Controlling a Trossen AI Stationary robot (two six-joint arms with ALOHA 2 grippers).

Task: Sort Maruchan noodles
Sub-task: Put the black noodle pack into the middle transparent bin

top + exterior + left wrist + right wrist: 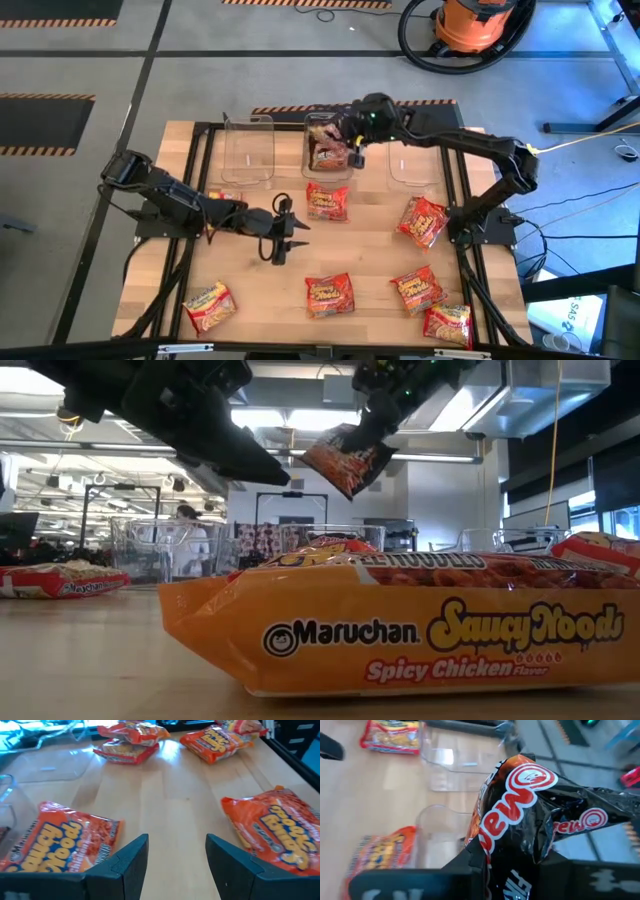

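I'm holding the right gripper (352, 142) clamped on 1 dark packet (347, 458) above the middle tub (328, 152); hanging crooked, it's risking catching the rim. Left gripper (290, 232) is waiting spread, empty, mid-table.

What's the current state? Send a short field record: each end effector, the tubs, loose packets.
right end effector: shut on dark noodle packet, held above middle clear tub
left end effector: open, empty, over bare table
middle clear tub: holds at least one packet
left clear tub: looks empty
right clear tub: looks empty
loose packets: four orange-red and three yellow-and-red ones on the table
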